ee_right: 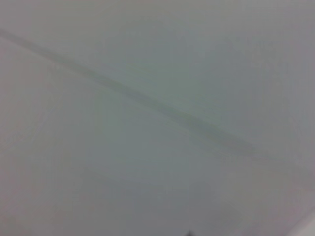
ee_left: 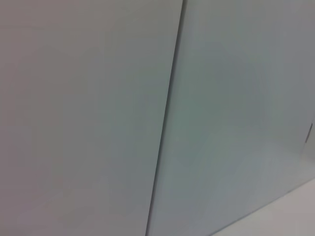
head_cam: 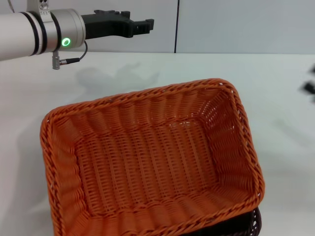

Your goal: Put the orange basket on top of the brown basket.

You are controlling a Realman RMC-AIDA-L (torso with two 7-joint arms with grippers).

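Orange basket (head_cam: 152,164) sitting on brown basket (head_cam: 251,225), left gripper (head_cam: 145,25) raised far left, fingers together, right gripper (head_cam: 310,86) a blur at right edge, state unclear.

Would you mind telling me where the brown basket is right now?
In the head view, the brown basket sits under the orange basket; only its corner shows, toward the robot's right.

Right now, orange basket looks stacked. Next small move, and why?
Probably just draw the left gripper a little further back and stop. The orange basket already sits on the brown basket, whose dark corner peeks out beneath its near right edge. The left gripper is raised above the table's far side, clear of both. Only a dark blur marks the right arm at the frame edge.
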